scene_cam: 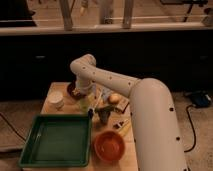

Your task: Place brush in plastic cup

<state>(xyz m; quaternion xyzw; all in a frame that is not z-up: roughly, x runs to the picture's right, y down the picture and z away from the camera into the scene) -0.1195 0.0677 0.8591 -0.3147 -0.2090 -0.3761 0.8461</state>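
I see my arm as a fat, glossy white tube dotted with small dark screws. It narrows from the broad shoulder in front and to the right of the end effector, low over the table, to a rounded elbow above it.

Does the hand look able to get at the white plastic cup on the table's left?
Probably yes. The hand hangs close beside the white plastic cup, with a dark red bowl partly between them; the green tray lies in front, out of the way.
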